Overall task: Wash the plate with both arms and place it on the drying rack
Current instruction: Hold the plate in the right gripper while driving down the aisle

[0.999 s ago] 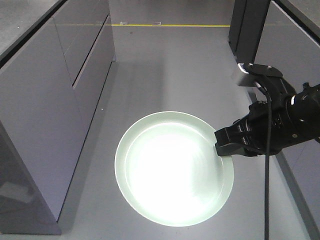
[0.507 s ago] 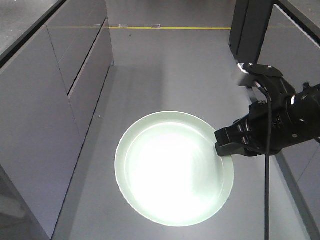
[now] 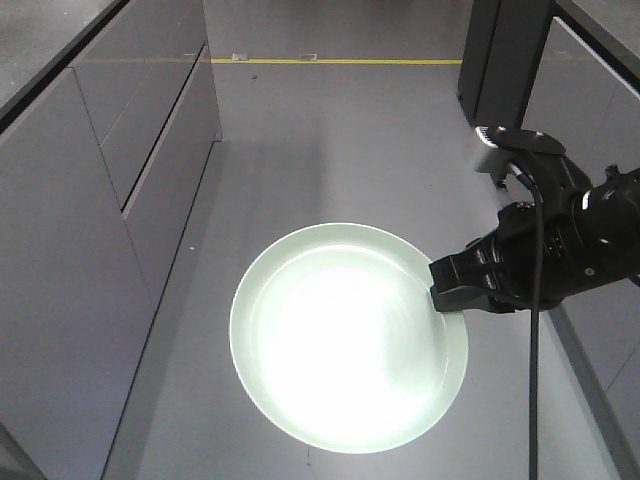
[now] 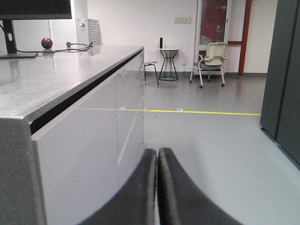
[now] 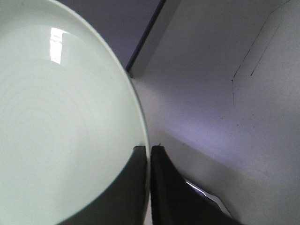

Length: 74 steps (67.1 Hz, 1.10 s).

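The pale mint-green plate (image 3: 345,335) hangs tilted above the grey floor, lit brightly in its middle. My right gripper (image 3: 445,288) is shut on the plate's right rim. In the right wrist view the plate (image 5: 61,117) fills the left side and its rim runs between the two black fingers of the right gripper (image 5: 150,152). My left gripper (image 4: 157,154) is shut with nothing between its fingers, pointing along the floor beside the cabinet. The drying rack is out of view.
A long grey cabinet run (image 3: 90,200) with a speckled countertop (image 4: 51,79) lines the left. Dark cabinets (image 3: 510,60) stand at the right. A yellow floor line (image 3: 340,61) crosses far ahead. A stool, small table and chair (image 4: 211,58) stand at the far wall.
The plate and right gripper hold the same place in the view. The cabinet on the left and the yellow line have shifted, so the base has moved along the aisle.
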Motion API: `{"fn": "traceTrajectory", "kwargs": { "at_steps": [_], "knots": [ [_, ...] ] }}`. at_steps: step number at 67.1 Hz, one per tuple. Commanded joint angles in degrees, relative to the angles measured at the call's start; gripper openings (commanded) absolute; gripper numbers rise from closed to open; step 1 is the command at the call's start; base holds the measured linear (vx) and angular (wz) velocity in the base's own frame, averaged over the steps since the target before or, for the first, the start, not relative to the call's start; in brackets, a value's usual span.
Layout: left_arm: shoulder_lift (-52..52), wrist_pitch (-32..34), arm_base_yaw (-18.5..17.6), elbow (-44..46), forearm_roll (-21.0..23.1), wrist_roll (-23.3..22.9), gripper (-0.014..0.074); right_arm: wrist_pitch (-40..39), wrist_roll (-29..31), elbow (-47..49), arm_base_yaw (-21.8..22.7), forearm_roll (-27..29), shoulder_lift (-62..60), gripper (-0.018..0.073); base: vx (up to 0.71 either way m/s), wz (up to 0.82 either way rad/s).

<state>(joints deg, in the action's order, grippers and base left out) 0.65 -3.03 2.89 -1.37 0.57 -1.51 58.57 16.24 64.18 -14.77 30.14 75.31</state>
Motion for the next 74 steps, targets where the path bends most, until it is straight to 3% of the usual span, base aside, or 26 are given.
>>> {"fn": "traceTrajectory", "kwargs": {
  "at_steps": [1, 74],
  "knots": [
    [0.84, 4.27, -0.41, 1.64, 0.43, -0.04, -0.0006, -1.88, 0.57, 1.61, 0.16, 2.03, -1.78, -0.0001, 0.20, -0.01],
    [0.84, 4.27, -0.41, 1.64, 0.43, -0.04, -0.0006, -1.88, 0.57, 1.61, 0.16, 2.03, -1.78, -0.0001, 0.21, 0.00]
  ]
}}
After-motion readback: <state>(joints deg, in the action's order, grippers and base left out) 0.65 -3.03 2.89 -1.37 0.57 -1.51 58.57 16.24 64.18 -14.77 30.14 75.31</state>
